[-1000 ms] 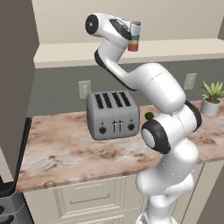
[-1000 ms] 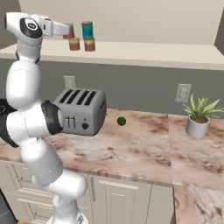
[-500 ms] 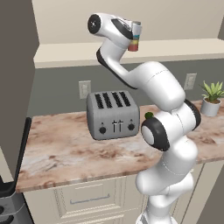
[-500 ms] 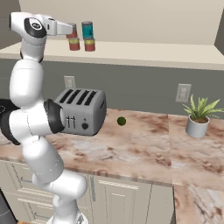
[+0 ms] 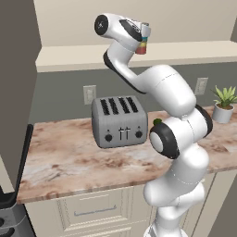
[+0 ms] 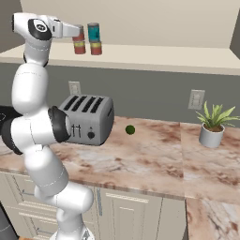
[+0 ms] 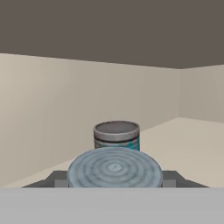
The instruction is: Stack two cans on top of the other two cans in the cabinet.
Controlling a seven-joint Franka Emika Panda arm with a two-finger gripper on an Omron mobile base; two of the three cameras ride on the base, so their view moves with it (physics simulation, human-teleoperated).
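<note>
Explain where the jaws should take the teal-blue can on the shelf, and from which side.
Probably by its curved side wall, around mid-height, coming in level from the cabinet's open front. The teal-blue can stands upright on the lower red can. Its flat lid gives no hold, and the back wall blocks the rear. A gentle, level grip should avoid toppling the stack.

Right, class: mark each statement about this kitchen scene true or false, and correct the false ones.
1. The teal-blue can stands on top of a red can. True.
2. The pincer hangs open, holding nothing. False: it is shut on the banded red can.
3. The toaster sits inside the cabinet. False: it stands on the counter.
4. The potted plant stands upright on the counter. True.
</note>
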